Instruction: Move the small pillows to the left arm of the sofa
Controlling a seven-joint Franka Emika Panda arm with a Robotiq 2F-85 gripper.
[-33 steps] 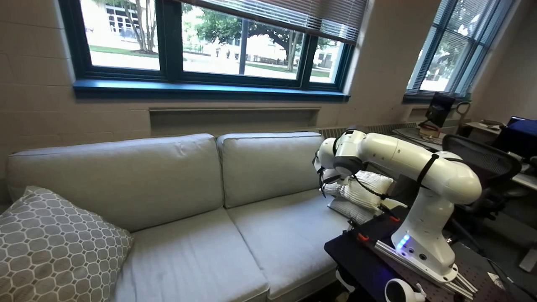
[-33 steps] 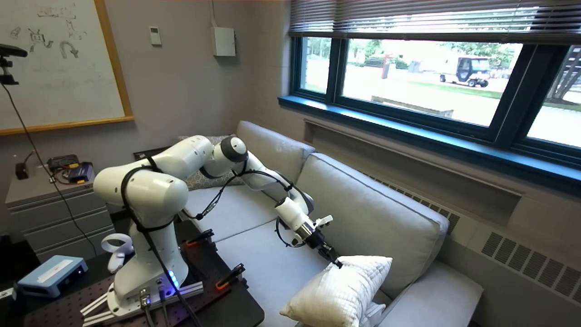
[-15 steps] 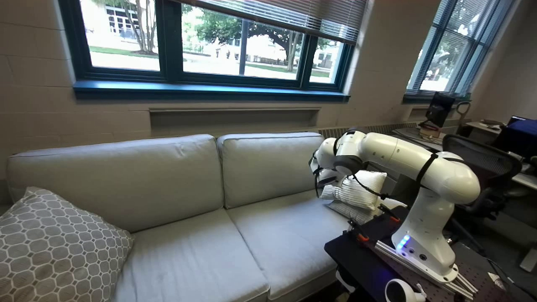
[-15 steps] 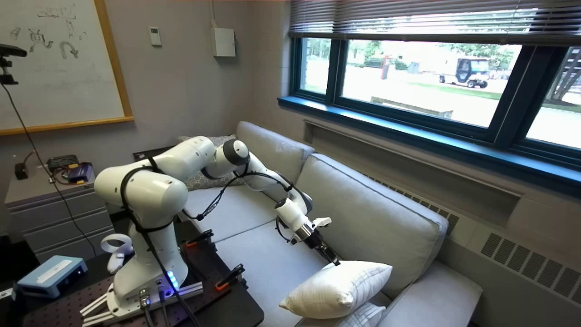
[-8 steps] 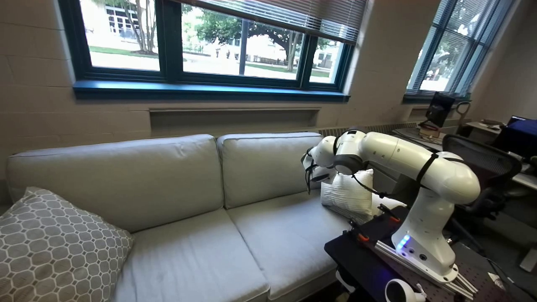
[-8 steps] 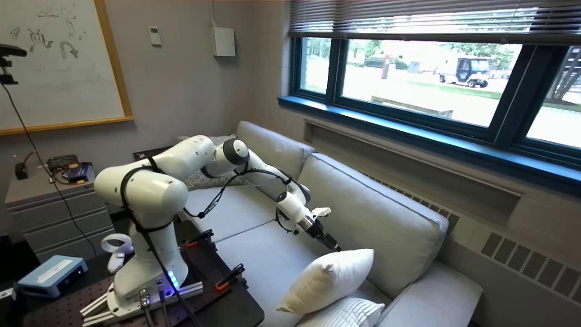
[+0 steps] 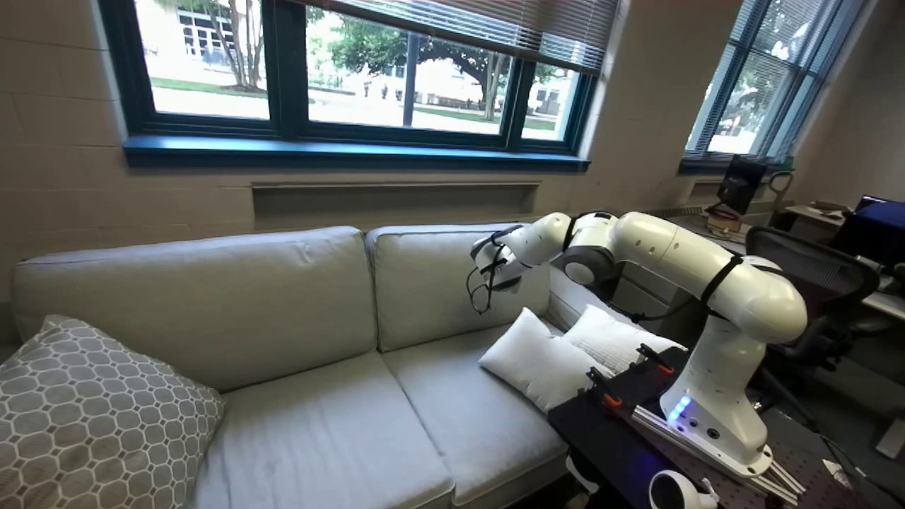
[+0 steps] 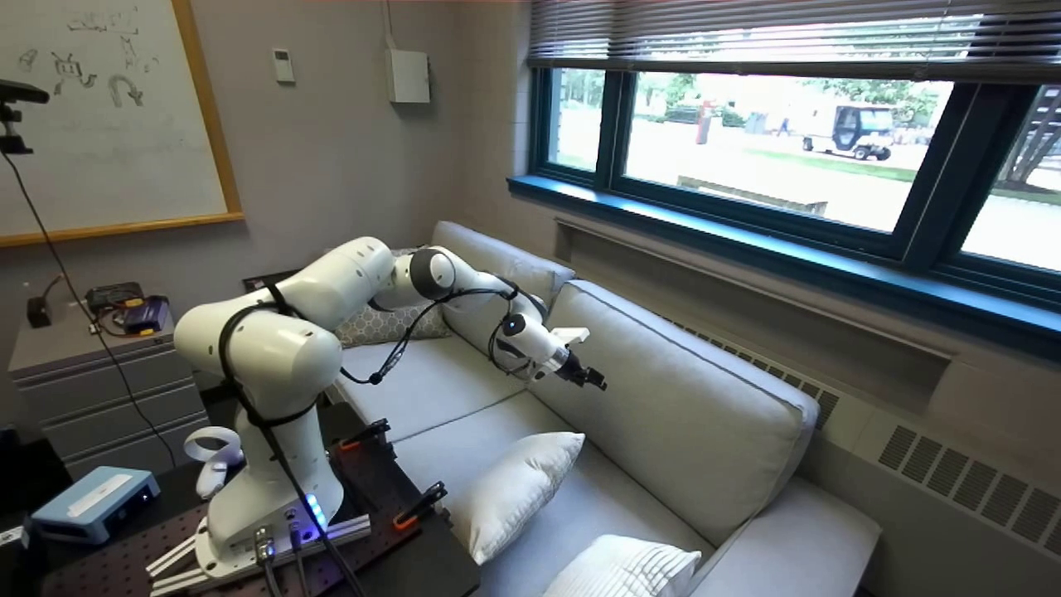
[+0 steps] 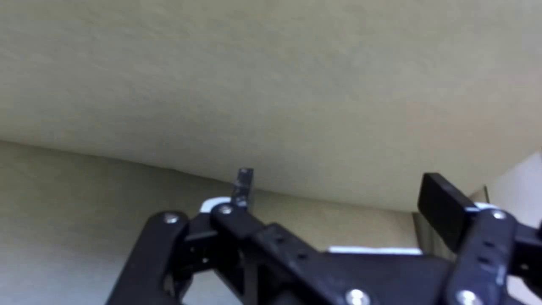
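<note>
Far left in an exterior view, a whiteboard [image 8: 108, 108] on the wall [image 8: 340, 166], a grey drawer cabinet [image 8: 108, 390] beneath it. Next along, the white robot arm [image 8: 269, 350], standing on a black table [image 8: 423, 555], reaching over the sofa [image 8: 448, 381]. Behind the arm, the large patterned pillow [image 8: 373, 329] peeks out at the far end. And here's the first small pillow [image 8: 518, 497], tipped at a slant on the seat [image 8: 593, 497], close to the table. Up above it to the right, the claw [image 8: 598, 380], hanging in front of the back cushion [image 8: 680, 414], and it's wide! The fingers [image 9: 442, 209] stand well apart in the wrist view, pale cloth [image 9: 334, 169] showing between them. Below, the second small pillow [image 8: 622, 568], lying flatter on the seat, cut off at the bottom edge. Just beside it, the low armrest [image 8: 792, 539]; whether the two touch, I can't tell. Far right, a slotted vent [image 8: 982, 485] low on the wall.
</note>
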